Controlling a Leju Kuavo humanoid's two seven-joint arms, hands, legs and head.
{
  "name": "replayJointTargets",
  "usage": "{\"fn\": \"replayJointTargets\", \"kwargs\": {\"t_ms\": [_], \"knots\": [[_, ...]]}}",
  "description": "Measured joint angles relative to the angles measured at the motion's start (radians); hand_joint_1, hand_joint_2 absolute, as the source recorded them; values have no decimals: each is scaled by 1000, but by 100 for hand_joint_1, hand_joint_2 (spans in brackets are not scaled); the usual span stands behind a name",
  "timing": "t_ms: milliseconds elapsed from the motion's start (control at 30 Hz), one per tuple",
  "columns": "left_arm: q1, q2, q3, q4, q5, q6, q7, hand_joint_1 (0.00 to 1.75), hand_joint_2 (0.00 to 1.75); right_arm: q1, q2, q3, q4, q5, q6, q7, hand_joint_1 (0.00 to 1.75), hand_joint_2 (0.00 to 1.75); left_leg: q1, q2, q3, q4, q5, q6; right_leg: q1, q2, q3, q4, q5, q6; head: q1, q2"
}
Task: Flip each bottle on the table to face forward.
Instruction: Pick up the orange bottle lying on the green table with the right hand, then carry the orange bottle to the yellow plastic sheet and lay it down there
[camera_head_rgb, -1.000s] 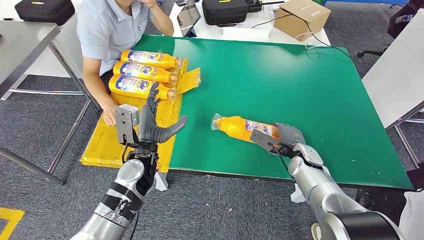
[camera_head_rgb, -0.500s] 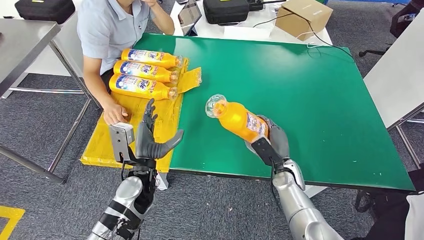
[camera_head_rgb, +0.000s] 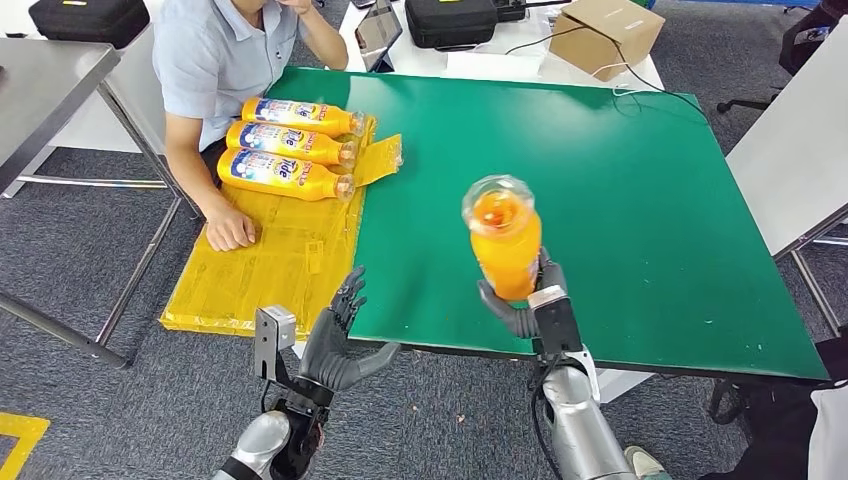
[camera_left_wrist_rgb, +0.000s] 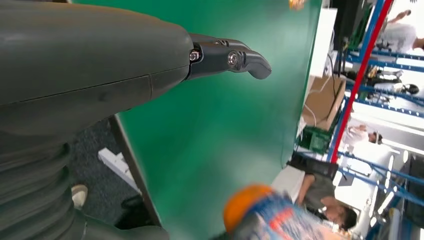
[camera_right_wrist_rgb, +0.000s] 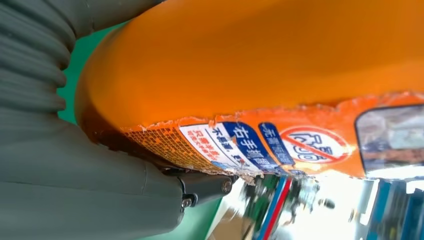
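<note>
- Green matting covers the bench (camera_head_rgb: 620, 180), with grey carpet around it and a person (camera_head_rgb: 215, 60) seated at the far left corner, one hand resting on a yellow sheet (camera_head_rgb: 270, 270).
- Three orange bottles (camera_head_rgb: 290, 145) lie side by side on that sheet, labels showing, apart from the robot.
- A second ago the fourth bottle (camera_head_rgb: 503, 240) lay on its side on the green mat under the right hand (camera_head_rgb: 525, 305); now it is lifted clear of the bench and stands nearly upright, cap towards the head camera.
- So the pick-up looks done; the turn and the set-down, label facing forward, appear to remain.
- Right hand grips the bottle low on its body, fingers wrapped round it; the right wrist view shows printed label against the palm.
- Left hand (camera_head_rgb: 340, 345) has dropped back to the near bench edge, holding nothing, fingers spread and thumb out towards the right.
</note>
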Motion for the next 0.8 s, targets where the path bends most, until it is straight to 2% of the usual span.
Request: {"fn": "replayJointTargets", "kwargs": {"t_ms": [133, 300, 467, 600, 700, 800], "knots": [[2, -5, -12, -4, 4, -6, -8, 0, 175, 4, 7, 71, 12, 52, -7, -1, 175, 175, 0, -1, 0, 0, 0, 0, 0, 0, 0, 0, 0, 0, 0, 0], [5, -6, -20, -4, 6, -7, -8, 0, 175, 4, 11, 111, 26, 54, -6, -3, 175, 175, 0, -1, 0, 0, 0, 0, 0, 0, 0, 0, 0, 0, 0, 0], [3, -7, -27, -4, 7, -24, -13, 0, 175, 4, 17, 151, 42, 56, 49, -2, 174, 175, 0, 0, 0, 0, 0, 0, 0, 0, 0, 0, 0, 0, 0, 0], [-6, -20, -29, -11, -7, 34, -44, 0, 175, -1, 30, 215, 76, 109, 34, 11, 174, 175, 0, -1, 0, 0, 0, 0, 1, 0, 0, 0, 0, 0, 0, 0], [-12, -29, -27, -24, -28, 84, -68, 0, 175, -10, 35, 250, 103, 101, 43, 21, 175, 175, 1, 0, 0, 0, 0, 0, 1, 0, 0, 0, 0, 0, 0, 0], [-13, -33, -28, -39, -19, 81, -70, 0, 175, -25, 38, 271, 129, 85, 55, 31, 175, 175, 1, 0, 0, 0, 0, 0, 0, 0, 0, 0, 0, 0, 0, 0]]}}
